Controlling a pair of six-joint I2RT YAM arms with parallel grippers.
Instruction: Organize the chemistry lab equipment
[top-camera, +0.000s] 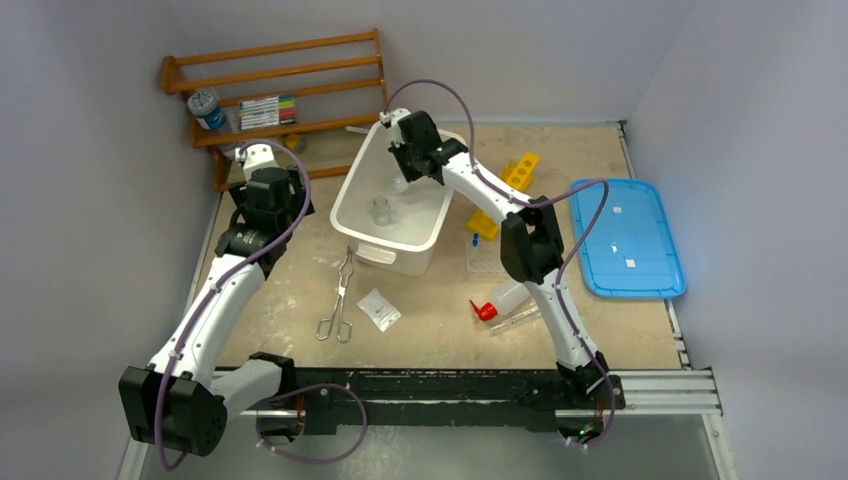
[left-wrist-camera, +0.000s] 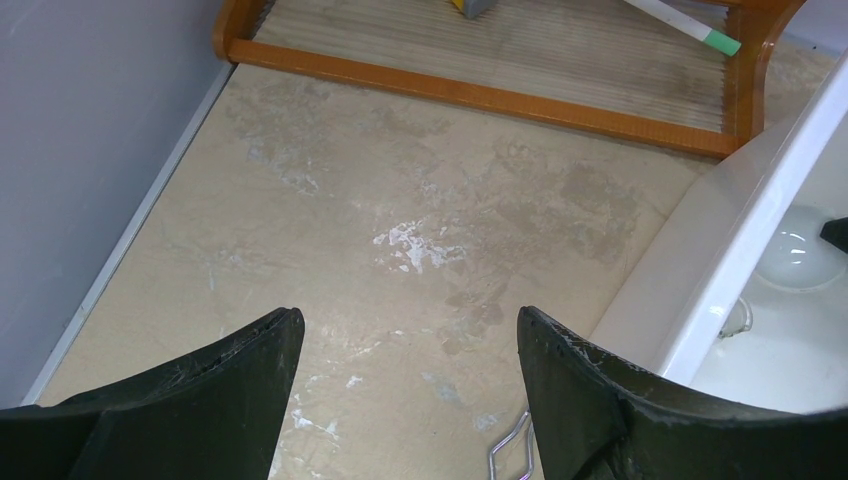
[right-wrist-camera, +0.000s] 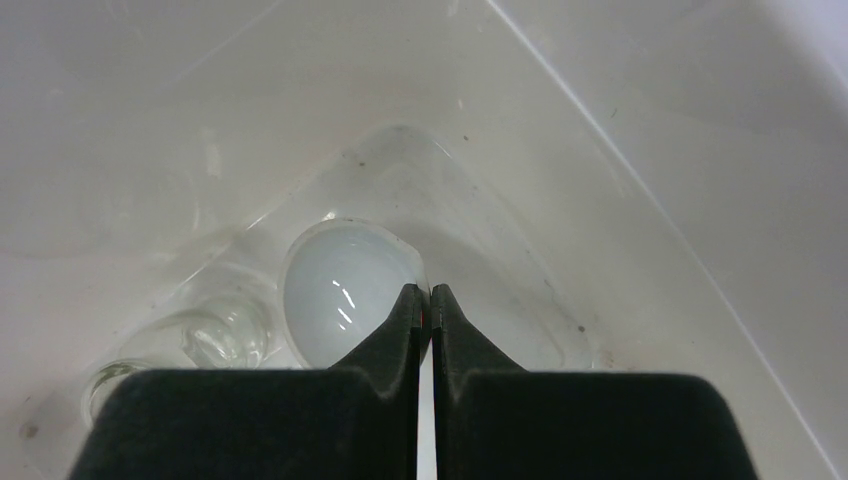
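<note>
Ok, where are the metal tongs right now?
In the top view the metal tongs lie flat on the table, just in front of the white bin's near left corner, with the small packet to their right.

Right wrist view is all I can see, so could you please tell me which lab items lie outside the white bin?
Observer: The metal tongs lie on the table, just in front of the bin.
Operator: Thank you. Is there anything further to the right?
Observer: The squeeze bottle with the red cap lies on its side there, with a thin tube beside it.
Operator: And where is the left gripper, please?
Observer: The left gripper is open and empty, above bare table to the left of the bin.
</note>
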